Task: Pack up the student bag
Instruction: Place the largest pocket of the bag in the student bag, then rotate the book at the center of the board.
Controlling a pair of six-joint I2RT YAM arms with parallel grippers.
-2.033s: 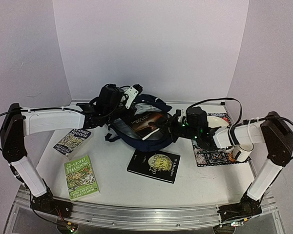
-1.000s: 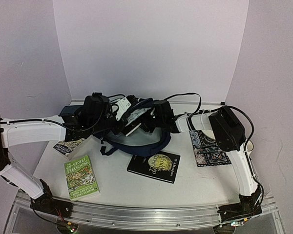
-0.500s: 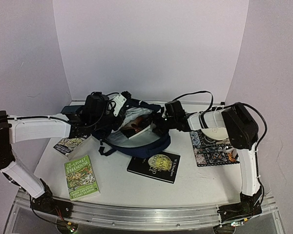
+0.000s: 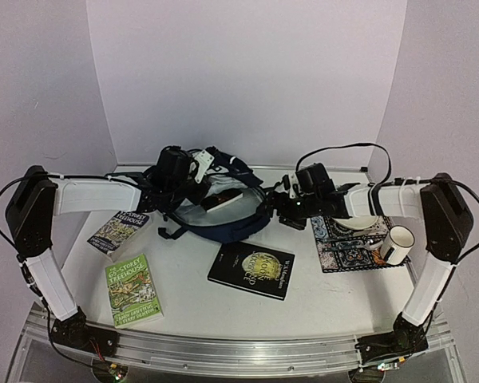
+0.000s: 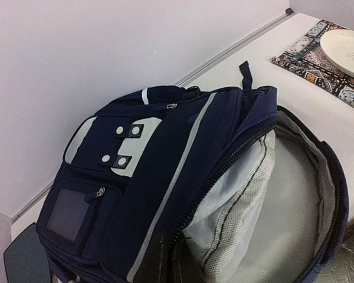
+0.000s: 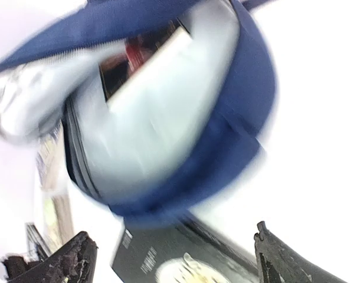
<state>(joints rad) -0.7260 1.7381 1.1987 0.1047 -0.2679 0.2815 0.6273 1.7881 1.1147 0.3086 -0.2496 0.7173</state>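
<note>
White tabletop (image 4: 327, 303) is carrying everything, and the large navy striped fabric student bag (image 4: 231, 230) is lying at its back centre with the mouth gaping toward the right arm. The left end effector (image 5: 163, 262) is pinched tight on the zip edge of the upper flap and lifting it, so the pale lining is showing. The right end effector (image 4: 276, 209) is hovering just beside the bag's right rim with its fingers (image 6: 76, 259) spread wide and holding nothing.

A dark-covered rectangular book (image 4: 223, 199) is lying inside the mouth, apparently shallow rather than deep in the pocket. The step in hand seems to be clearing the right arm and fetching the next book. The glossy black book with a gold emblem (image 4: 251, 270), lying flat just in front of the bag, is looking like the nearest candidate; the green paperback (image 4: 133, 291) is sitting well to the left.

Doing this well is depending on the left arm holding the flap high and steady. The right arm should be backing straight out, avoiding the rim. The black book is lying flat, so a pinch across one edge is likely needing a tilted approach.
</note>
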